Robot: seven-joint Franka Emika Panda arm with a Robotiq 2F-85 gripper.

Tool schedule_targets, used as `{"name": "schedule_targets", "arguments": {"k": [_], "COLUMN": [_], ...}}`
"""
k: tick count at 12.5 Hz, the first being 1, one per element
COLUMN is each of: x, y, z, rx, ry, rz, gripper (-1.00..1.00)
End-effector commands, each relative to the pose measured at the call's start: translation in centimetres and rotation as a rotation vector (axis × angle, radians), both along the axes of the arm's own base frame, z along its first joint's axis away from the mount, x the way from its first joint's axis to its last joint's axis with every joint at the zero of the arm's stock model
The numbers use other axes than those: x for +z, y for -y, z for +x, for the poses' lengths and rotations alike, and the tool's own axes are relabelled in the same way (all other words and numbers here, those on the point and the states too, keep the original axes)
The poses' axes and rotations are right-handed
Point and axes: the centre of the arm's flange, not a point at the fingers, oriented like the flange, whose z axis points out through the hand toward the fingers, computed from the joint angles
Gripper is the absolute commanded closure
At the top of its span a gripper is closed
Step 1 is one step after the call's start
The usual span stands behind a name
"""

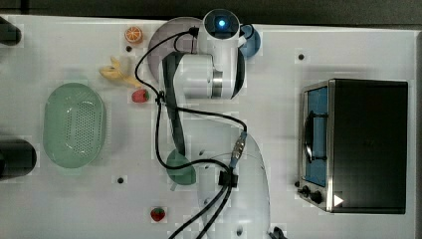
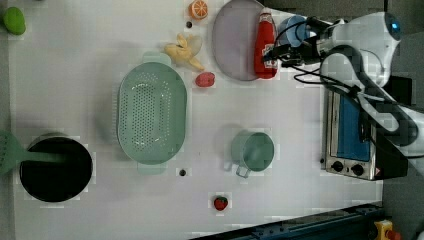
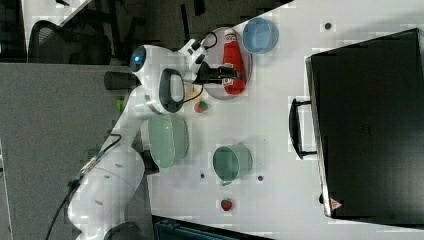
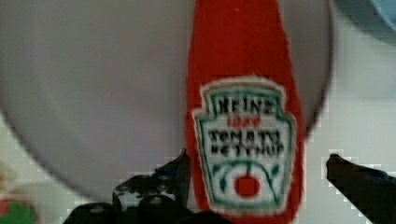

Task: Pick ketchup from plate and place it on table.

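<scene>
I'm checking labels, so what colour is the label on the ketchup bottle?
The ketchup bottle is red; its label is white with dark green trim and a red tomato. Best seen in the wrist view.

Bright, even light with soft shadows on the white table (image 2: 100, 50); wrist view blurred, other views blocky.

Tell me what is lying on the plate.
A red ketchup bottle lies on its side along the plate edge nearest the blue bowl. The gripper straddles it, open. The plate under the bottle is covered.
</scene>
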Motion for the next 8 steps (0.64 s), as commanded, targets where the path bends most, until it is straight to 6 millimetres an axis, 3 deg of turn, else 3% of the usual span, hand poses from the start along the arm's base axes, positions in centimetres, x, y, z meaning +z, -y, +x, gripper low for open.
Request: {"name": "schedule_targets", "arguments": {"k": [1, 7, 8], "x": [-0.4, -2.7, -2.6], "y": [-1.3, -2.0, -1.8], "z": [1.5, 2.1, 2.2], "rx": [0.074, 0.087, 0.086], "ry": [0.084, 0.143, 0.144], "rz": [-0.001, -0.006, -0.007], "gripper": [-1.00, -1.00, -0.91]}}
